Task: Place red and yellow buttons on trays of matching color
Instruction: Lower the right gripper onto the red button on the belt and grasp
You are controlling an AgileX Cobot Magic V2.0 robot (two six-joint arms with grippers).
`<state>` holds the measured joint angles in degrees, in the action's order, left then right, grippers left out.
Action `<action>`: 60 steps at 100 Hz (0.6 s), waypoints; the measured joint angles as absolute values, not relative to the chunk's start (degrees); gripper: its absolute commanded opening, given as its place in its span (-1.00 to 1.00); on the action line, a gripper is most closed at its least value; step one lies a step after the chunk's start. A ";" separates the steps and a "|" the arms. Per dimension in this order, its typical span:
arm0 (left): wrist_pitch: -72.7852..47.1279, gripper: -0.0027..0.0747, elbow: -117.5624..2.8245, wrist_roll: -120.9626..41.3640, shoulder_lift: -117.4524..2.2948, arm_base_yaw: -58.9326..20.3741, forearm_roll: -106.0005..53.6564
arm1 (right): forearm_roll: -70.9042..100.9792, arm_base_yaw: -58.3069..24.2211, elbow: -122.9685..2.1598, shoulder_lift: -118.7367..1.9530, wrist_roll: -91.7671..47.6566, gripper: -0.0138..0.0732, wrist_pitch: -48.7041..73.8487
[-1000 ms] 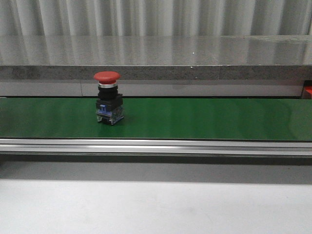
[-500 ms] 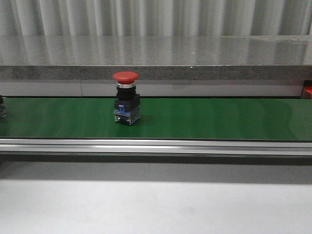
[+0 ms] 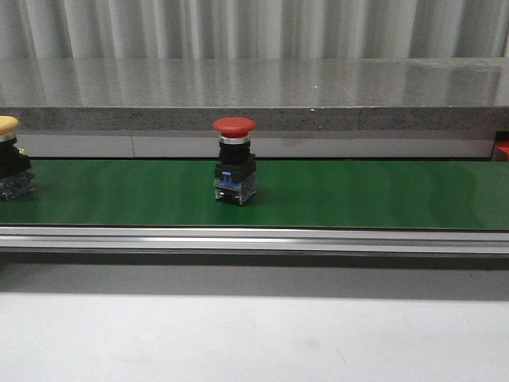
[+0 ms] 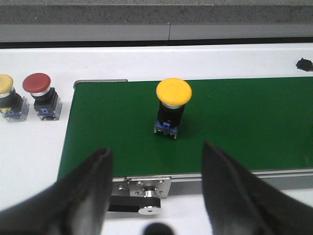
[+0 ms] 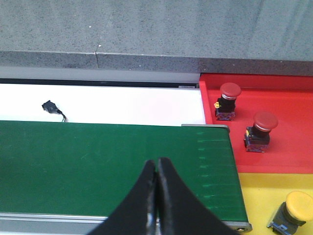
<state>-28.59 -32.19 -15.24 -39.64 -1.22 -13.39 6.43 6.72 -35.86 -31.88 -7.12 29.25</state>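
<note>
A red mushroom-head button (image 3: 235, 161) stands upright on the green conveyor belt (image 3: 358, 195). A yellow button (image 4: 173, 107) stands upright near the belt's left end. Red tray (image 5: 288, 142) holds two red buttons.

Green belt (image 3: 358, 195), red button (image 3: 235, 126), yellow button (image 4: 174, 91), red tray (image 5: 293, 147), yellow tray (image 5: 259, 196)

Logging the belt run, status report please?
Left gripper open, empty, short of yellow button on green belt. Right gripper shut, empty. Red button upright mid-belt. Nothing blocking either.
</note>
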 measured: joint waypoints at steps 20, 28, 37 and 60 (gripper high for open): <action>-27.69 -0.98 -29.06 -15.24 -35.87 -1.22 -13.73 | 6.43 6.72 -35.86 -31.88 -7.12 -0.79 29.37; -27.33 -0.98 -28.97 -15.24 -35.74 -1.22 -13.73 | 6.43 6.72 -35.86 -31.88 -7.12 -0.56 30.03; -26.82 -0.98 -28.97 -15.24 -35.74 -1.22 -13.73 | 6.43 6.72 -35.86 -31.88 -7.12 -0.02 30.96; -26.60 -0.98 -28.97 -15.24 -35.74 -1.22 -13.73 | 13.57 6.72 -35.86 -31.88 -7.26 0.83 32.26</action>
